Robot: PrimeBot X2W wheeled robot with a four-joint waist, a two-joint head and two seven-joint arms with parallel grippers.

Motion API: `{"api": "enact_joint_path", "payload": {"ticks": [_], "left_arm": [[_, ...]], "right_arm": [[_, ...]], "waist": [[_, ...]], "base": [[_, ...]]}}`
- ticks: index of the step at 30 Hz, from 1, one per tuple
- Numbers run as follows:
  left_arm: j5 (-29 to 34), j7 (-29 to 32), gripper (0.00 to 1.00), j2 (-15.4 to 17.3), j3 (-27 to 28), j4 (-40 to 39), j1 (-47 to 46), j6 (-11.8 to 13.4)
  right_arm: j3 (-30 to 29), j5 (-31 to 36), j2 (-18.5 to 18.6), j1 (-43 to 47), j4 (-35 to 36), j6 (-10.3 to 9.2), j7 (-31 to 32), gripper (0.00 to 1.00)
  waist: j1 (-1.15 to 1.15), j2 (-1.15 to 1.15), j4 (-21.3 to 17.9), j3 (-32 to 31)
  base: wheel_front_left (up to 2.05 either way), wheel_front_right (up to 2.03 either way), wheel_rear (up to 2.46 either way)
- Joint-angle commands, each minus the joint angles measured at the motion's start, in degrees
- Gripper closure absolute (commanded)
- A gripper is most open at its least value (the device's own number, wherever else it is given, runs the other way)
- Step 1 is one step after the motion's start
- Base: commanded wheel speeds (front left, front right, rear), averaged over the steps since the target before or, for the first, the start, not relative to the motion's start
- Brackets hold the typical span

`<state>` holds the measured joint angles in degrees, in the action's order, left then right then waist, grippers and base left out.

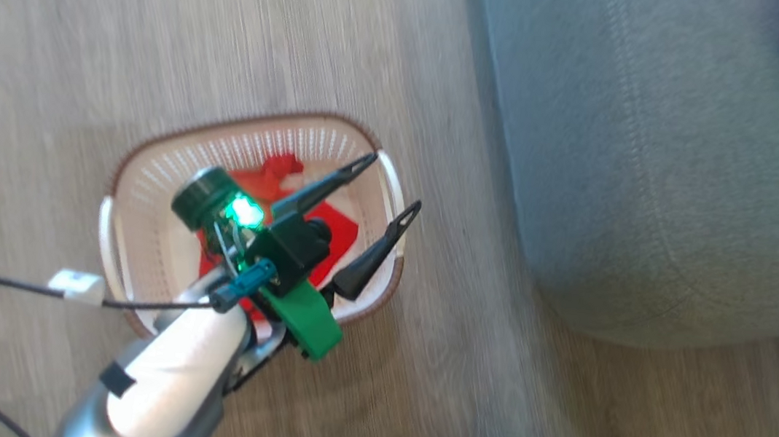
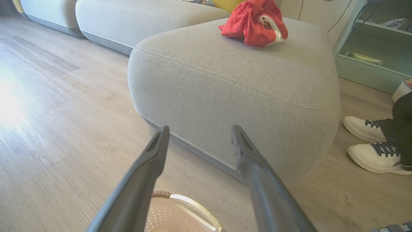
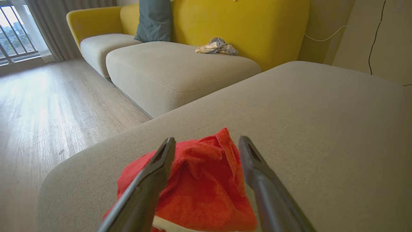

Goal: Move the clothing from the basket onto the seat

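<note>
Right, nearest first: left tool (image 1: pixel 393 182) spread wide and empty, poised over the basket (image 1: pixel 224 123) down on the floor (image 1: pixel 88 30), just off the seat's rounded corner. Red clothing (image 1: pixel 277 170) bunched on the basket's bottom, partly hidden under the arm, not yet fetched. Further out, up on the seat (image 1: pixel 659 168): right tool (image 3: pixel 206 141) with fingers well apart, gripping nothing, straddling a red garment (image 3: pixel 199 190) slumped on the cushion top. Hard to tell whether cloth touches either finger. Likely trouble from here: pulling away with a fold snagged on a fingertip, dragging that garment toward the seat's edge. At the basket, diving too steeply, hooking the perforated wall, tipping it over. Beyond the seat's far side, a person's pale shoes (image 2: pixel 370 151) on the floor, worth a wide berth.
</note>
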<state>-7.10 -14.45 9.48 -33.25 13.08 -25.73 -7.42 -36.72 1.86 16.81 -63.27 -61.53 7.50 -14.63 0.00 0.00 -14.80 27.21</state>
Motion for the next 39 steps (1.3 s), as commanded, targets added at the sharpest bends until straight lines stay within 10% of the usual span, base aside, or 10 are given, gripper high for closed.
{"api": "enact_joint_path", "payload": {"ticks": [1, 19, 39], "left_arm": [[-0.65, -0.55, 0.00, -0.45, 2.12, -1.48, 0.59, -0.07], [-0.43, -0.55, 0.00, -5.73, 15.39, -2.32, 11.54, 3.89], [-2.98, -0.55, 0.00, -6.58, 27.21, -4.04, 17.91, 15.66]], "right_arm": [[2.10, -1.49, 0.81, 0.30, 3.14, -0.01, -0.37, 0.00], [33.45, -28.36, 1.70, 26.29, 34.77, -0.01, -0.37, 0.00], [37.98, -33.05, -7.24, 55.32, 58.46, -0.01, -0.37, 0.00]], "waist": [[0.00, 0.00, 0.56, -5.02], [0.00, 0.00, 5.84, -20.96], [0.00, 0.00, 12.84, -25.45]], "base": [[0.00, 0.00, 0.00], [0.00, 0.00, 0.00], [0.00, 0.00, 0.00]]}}
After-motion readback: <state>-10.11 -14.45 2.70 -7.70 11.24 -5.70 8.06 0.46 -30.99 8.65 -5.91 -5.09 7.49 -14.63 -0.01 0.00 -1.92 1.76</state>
